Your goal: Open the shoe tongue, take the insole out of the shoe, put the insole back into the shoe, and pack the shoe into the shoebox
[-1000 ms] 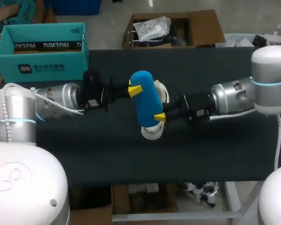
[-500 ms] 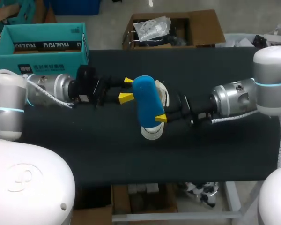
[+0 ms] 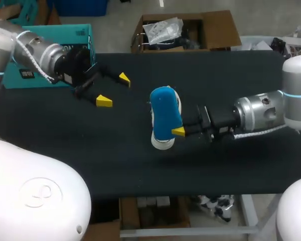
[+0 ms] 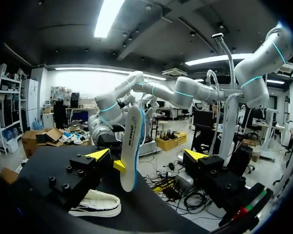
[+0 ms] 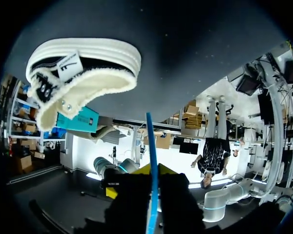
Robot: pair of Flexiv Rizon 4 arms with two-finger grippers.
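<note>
The blue insole (image 3: 165, 113) stands on edge above the white shoe (image 3: 162, 141) at the table's middle. My right gripper (image 3: 179, 132) is shut on the insole's near end. In the right wrist view the insole (image 5: 151, 146) runs as a thin blue line out from between the gripper (image 5: 152, 181) fingers, with the shoe (image 5: 83, 73) lying ahead. My left gripper (image 3: 114, 89) is open and holds nothing, well to the left of the insole. Its wrist view shows the insole (image 4: 132, 146) upright ahead of the left gripper (image 4: 146, 156), over the shoe (image 4: 97, 204). The teal shoebox (image 3: 84, 37) stands open at the far left.
The dark table mat (image 3: 115, 165) lies bare in front of the shoe and to its left. My left arm (image 3: 45, 52) crosses in front of the shoebox's front wall.
My left gripper let go of the insole, opened wide and drew back to the far left. My right gripper kept the insole, which shifted slightly right.
</note>
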